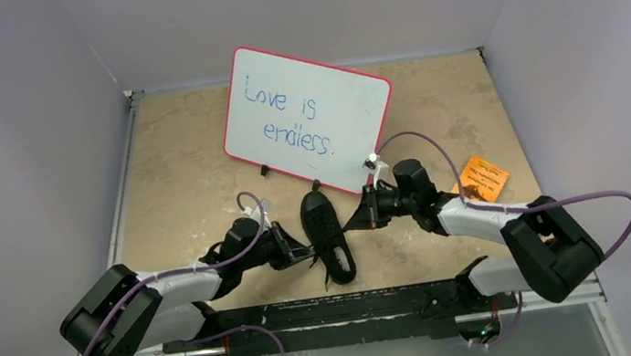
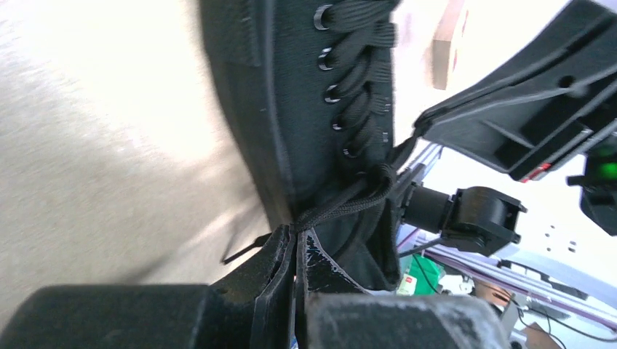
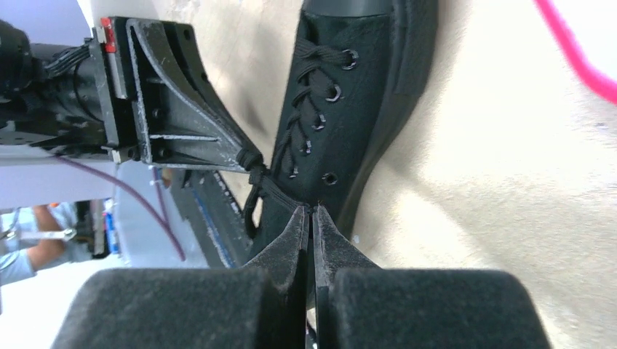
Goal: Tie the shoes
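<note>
From the top, you are seeing the shoe (image 1: 326, 232) lying on the table (image 1: 183, 177) between the left gripper (image 1: 302, 255) and the right gripper (image 1: 356, 219), just in front of the whiteboard (image 1: 309, 119). The fingers are looking too small there. Your left wrist camera is showing its fingers (image 2: 271, 269) squeezed shut, pinching a lace (image 2: 342, 205). Your right wrist camera is showing its fingers (image 3: 295, 240) pressed together at the shoe's top edge. You cannot tell if a lace is sitting between them.

black sneaker (image 1: 326, 232) (black laces (image 2: 349, 200)), pink-rimmed whiteboard (image 1: 308, 116)
</note>
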